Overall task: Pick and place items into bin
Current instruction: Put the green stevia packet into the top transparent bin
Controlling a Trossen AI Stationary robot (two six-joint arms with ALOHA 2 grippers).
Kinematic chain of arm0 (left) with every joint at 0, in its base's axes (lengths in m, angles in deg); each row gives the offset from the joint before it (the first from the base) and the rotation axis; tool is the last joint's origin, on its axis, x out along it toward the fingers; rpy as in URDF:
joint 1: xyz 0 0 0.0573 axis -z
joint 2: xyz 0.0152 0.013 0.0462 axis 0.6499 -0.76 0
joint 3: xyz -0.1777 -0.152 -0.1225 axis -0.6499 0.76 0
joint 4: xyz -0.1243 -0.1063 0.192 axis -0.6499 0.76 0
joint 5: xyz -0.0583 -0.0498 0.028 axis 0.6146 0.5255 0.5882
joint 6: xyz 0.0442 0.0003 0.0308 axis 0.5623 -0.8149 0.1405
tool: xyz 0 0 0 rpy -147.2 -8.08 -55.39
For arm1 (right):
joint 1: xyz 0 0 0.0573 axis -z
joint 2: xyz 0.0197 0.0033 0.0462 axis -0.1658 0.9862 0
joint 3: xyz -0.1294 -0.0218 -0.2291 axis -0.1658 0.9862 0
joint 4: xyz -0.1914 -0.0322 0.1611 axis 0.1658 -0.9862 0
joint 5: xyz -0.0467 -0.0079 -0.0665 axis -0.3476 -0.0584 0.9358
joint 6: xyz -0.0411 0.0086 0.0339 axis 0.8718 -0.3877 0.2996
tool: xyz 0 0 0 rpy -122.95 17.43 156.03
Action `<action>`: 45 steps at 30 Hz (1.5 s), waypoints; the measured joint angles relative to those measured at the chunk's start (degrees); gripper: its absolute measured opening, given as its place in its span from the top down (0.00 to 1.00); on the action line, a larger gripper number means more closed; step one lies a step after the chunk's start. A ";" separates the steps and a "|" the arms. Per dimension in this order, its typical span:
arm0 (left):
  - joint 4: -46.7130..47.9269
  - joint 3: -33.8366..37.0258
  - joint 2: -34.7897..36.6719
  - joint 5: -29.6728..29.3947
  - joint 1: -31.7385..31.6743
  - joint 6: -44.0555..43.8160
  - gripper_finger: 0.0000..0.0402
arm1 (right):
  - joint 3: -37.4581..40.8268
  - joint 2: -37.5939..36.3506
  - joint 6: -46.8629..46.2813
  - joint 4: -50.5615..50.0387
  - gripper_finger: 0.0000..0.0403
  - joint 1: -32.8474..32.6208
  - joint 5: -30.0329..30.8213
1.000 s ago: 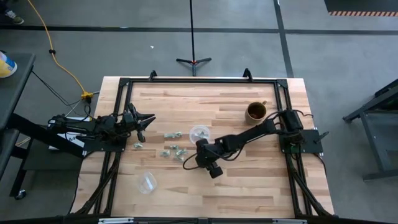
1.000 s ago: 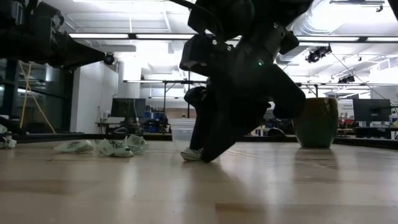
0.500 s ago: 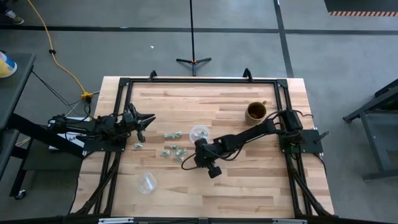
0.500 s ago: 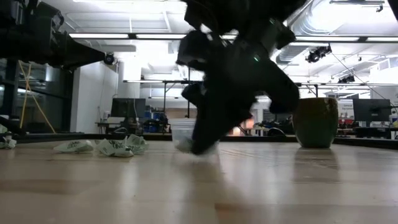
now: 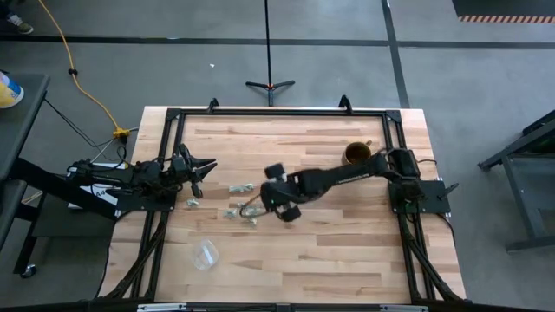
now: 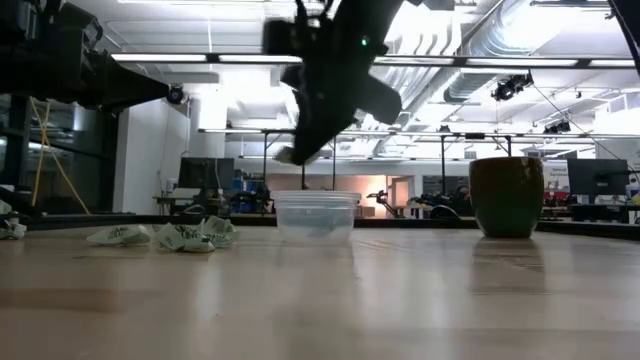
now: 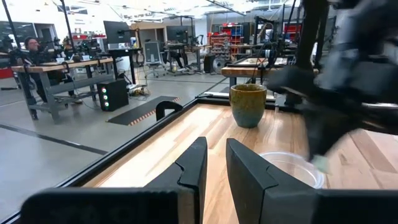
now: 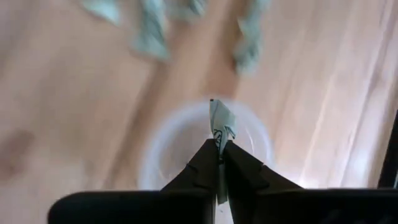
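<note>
Several tiny pale green items (image 5: 240, 187) lie on the wooden table to the left of my right arm; the low view shows them (image 6: 165, 237) at the left. A clear cup (image 6: 315, 217) stands upright mid-table, and in the high view my right arm hides it. My right gripper (image 6: 296, 150) hangs above the cup (image 8: 205, 152), shut on one item (image 8: 221, 119). My left gripper (image 7: 215, 168) waits at the table's left edge (image 5: 198, 170), its fingers a narrow gap apart with nothing between them. My right gripper pinches one small pale green item (image 8: 219, 132) between its two fingertips. The fingers slant downward from above. Part of the item (image 6: 287, 155) sticks out past the tips. It is lifted clear of the table and hangs over the mouth of the clear cup.
A brown-green mug (image 5: 356, 154) stands at the far right of the table (image 6: 507, 196). A second clear cup (image 5: 205, 253) lies near the front left. A black frame (image 5: 260, 113) runs round the table's edges.
My right gripper has shut on an item that lay on the table near the clear cup. It has lifted the item clear and gone up and toward the far edge, to a place over the cup.
</note>
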 joint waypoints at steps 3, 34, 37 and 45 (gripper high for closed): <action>0.00 -0.01 0.00 0.00 0.00 0.00 0.76 | -0.05 0.04 -1.86 -3.83 0.98 3.03 -4.95; 0.01 0.00 0.00 0.00 0.01 0.00 0.76 | 0.02 12.33 -0.78 26.62 0.41 3.11 -28.73; 0.02 -0.01 -0.01 0.01 0.00 0.00 0.76 | 0.04 12.97 -1.28 26.60 0.43 2.52 -28.72; 0.01 -0.01 -0.02 0.00 -0.01 0.00 0.76 | -0.09 12.94 -2.17 25.59 0.50 2.83 -27.44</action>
